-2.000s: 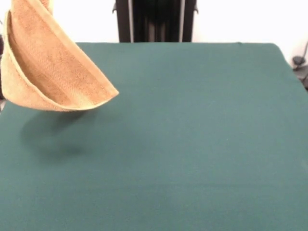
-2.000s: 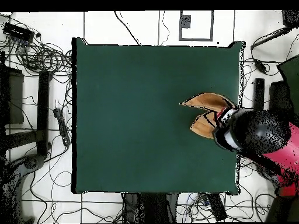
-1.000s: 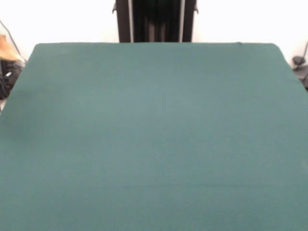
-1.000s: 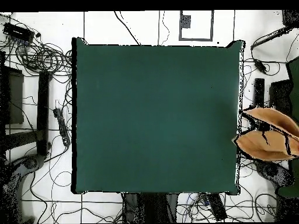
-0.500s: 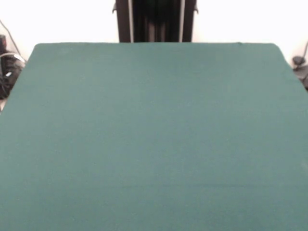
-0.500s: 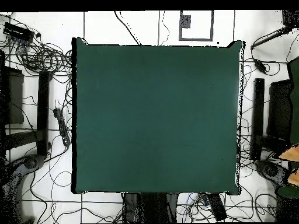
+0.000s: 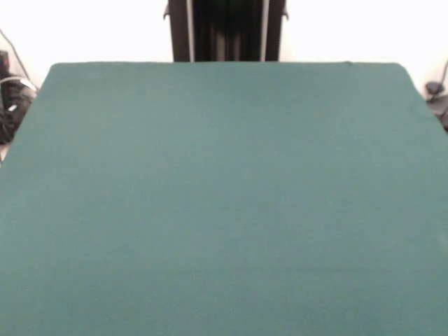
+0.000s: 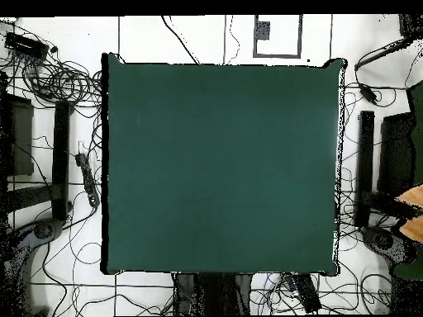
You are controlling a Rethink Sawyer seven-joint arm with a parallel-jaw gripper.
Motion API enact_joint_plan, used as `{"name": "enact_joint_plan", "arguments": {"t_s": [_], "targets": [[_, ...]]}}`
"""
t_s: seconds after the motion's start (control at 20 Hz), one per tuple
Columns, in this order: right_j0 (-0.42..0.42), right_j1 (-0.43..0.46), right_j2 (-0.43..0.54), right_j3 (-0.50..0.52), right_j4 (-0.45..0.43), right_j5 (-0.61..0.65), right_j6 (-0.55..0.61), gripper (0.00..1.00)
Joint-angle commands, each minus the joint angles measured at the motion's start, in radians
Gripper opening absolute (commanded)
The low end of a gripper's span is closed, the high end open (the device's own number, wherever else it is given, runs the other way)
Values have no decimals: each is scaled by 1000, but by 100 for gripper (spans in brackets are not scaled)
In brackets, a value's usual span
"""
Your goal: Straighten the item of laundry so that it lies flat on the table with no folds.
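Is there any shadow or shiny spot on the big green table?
Front view: the table is evenly lit, with no shadow or glare. Overhead view: the green top looks just as even, and a bit of the tan towel peeks in at the right edge, off the table.

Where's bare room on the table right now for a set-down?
The whole green table top is bare in both views, edge to edge. A tan bit of the towel shows only at the overhead view's right edge, off the table. Crowded: the floor around the table, with cables and dark stands. The tool is not in view.
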Motion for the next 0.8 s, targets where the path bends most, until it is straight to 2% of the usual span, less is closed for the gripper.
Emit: {"name": "enact_joint_plan", "arguments": {"t_s": [0.05,0.45,0.8], "targets": [[146,-19,61,52,-17,172,-10,0],[286,-66,-38,48,11,304,252,0],[377,-28,-42,127,146,221,422,0]]}}
